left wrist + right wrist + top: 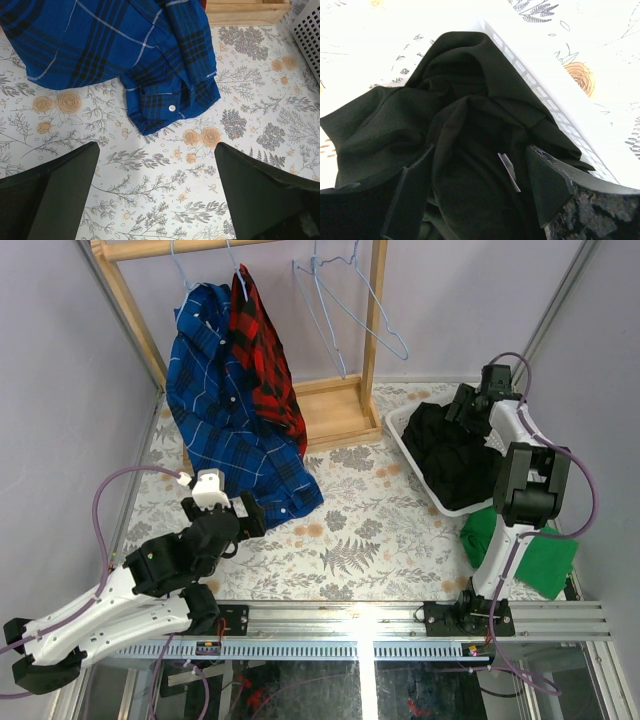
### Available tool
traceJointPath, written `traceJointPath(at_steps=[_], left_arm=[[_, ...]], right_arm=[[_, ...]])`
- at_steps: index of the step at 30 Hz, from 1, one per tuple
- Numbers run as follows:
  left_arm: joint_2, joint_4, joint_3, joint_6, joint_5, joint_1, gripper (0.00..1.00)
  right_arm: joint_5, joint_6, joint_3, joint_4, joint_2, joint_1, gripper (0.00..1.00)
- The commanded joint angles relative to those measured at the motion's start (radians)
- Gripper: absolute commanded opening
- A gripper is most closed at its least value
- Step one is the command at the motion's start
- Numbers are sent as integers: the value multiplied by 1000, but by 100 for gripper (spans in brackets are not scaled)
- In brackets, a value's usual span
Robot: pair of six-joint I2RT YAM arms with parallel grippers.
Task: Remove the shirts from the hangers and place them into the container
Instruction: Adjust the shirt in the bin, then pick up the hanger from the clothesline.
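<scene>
A blue plaid shirt [225,420] hangs from the rack on a light-blue hanger [180,268], and its hem and cuff [165,102] trail onto the table. Behind it hangs a red-and-black plaid shirt [262,350]. Two empty hangers [335,310] dangle at the right of the rod. My left gripper [248,518] [156,147] stands open just short of the blue cuff, with bare tablecloth between its fingers. The white container [455,508] [560,115] holds black shirts [450,455] [470,100]. My right gripper [470,410] [481,150] is low over them, jaws apart, with black cloth lying between.
The wooden rack base [335,410] [245,12] stands at the back between the hanging shirts and the container. A corner of the container [310,35] shows at the right of the left wrist view. A flat green cloth [530,550] lies by the right arm's base.
</scene>
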Motion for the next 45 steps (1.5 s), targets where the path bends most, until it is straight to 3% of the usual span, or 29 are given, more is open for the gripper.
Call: traceJointPath(at_steps=[1, 8, 15, 20, 22, 26, 33, 45], left_arm=[[1, 11, 17, -6, -27, -2, 100], [-2, 11, 17, -6, -27, -2, 100], [1, 12, 17, -6, -25, -2, 100], [3, 12, 17, -5, -26, -2, 100], [3, 12, 17, -6, -25, -2, 100], [4, 12, 17, -6, -27, -2, 100], [10, 19, 14, -4, -20, -3, 100], [9, 18, 12, -7, -21, -2, 100]], right_arm=[[-34, -36, 68, -68, -96, 7, 82], [-18, -41, 29, -29, -287, 7, 91], [-154, 46, -240, 118, -529, 7, 91], [-310, 150, -460, 340, -679, 10, 81], [-370, 150, -470, 333, -696, 10, 75], [-501, 150, -485, 293, -736, 25, 77], [-461, 156, -696, 451, -931, 152, 80], [-447, 104, -762, 515, -1137, 303, 79]])
